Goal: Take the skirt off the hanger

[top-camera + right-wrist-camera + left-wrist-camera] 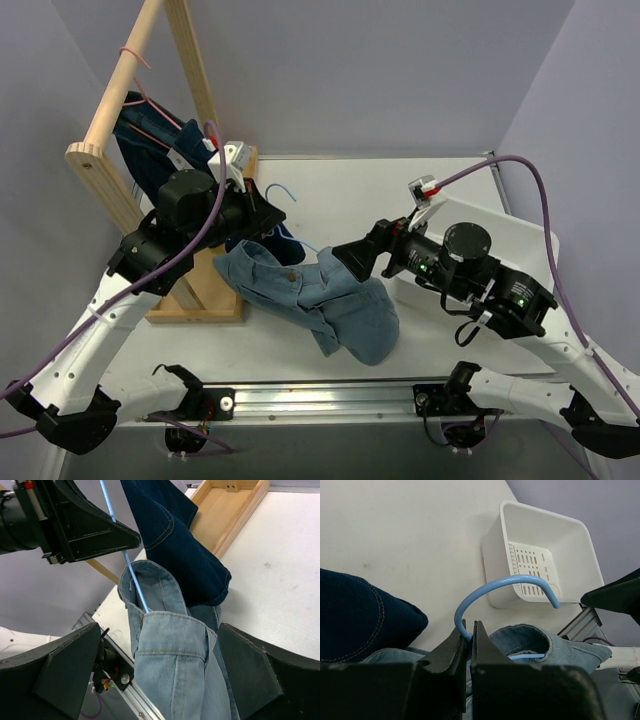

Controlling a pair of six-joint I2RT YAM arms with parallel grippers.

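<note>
The left fingers [456,650] are clenching the blue hanger [505,582] at the base of its hook. They are holding it above the surface [410,530], near the wooden rack [120,160] that is standing along the left edge toward the far left corner. The light denim skirt [320,300] is hanging on the hanger, whose wire is running into the waistband. The rest of the skirt is hanging down around the middle, nearer the near edge. Dark jeans [170,535] are draping from the rack just beside the skirt and touching its upper folds. The right fingers [70,672] are spread wide and released, with the skirt's waistband sitting between them; whether either is touching the cloth I cannot tell. A white basket [545,560] is sitting by the right edge
</note>
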